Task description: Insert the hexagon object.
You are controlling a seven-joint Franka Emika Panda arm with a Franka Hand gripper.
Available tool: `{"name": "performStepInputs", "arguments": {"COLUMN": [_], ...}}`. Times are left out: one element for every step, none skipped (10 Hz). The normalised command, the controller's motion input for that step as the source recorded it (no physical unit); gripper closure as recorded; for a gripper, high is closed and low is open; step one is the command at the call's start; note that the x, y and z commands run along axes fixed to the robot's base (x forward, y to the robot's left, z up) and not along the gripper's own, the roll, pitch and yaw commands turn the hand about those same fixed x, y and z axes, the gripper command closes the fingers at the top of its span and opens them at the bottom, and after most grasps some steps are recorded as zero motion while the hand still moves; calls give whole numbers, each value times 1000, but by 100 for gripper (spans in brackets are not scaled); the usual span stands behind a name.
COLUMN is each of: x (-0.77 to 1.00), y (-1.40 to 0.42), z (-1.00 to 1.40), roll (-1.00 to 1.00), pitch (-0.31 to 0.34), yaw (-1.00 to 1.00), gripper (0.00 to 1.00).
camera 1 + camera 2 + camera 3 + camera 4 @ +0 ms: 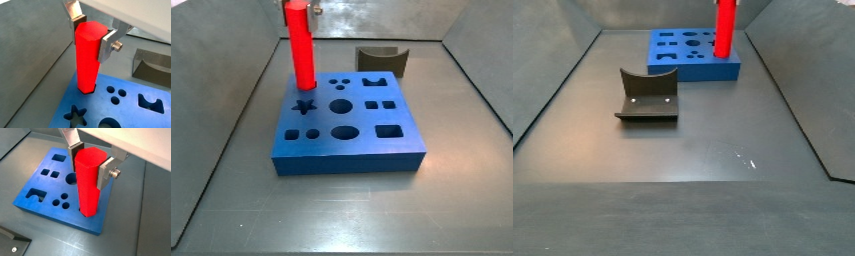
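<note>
The hexagon object is a long bright red peg, also seen in the other wrist view. It stands upright. My gripper is shut on its upper end, one silver finger on each side. The peg's lower end is at the mouth of a hexagonal hole at a corner of the blue block, slightly off it and not yet in. In both side views the peg stands at the block's corner, with the gripper at the picture's upper edge.
The block has several other cut-out holes: a star, circles, squares. The dark fixture stands on the grey floor apart from the block. Grey walls enclose the floor on the sides.
</note>
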Motion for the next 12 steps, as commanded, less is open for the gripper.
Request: {"name": "performStepInputs", "arguments": {"x": [0, 74, 237, 194, 180, 151, 120, 134, 197, 143, 171, 111], "y": [0, 0, 0, 0, 0, 40, 46, 20, 0, 0, 20, 17], "z": [-226, -274, -300, -326, -400, -434, -440, -451, -443, -426, -251, -14], "roll": [-283, -219, -201, -174, -154, -130, -127, -139, -116, -54, -167, -67], "pitch": [-99, -87, -47, -36, 0, 0, 0, 0, 0, -4, -3, 14], "yaw": [-40, -197, -394, -423, -446, -466, -466, -463, -406, -257, -171, -66], "gripper": [100, 100, 100, 100, 100, 100, 100, 100, 100, 100, 100, 100]}}
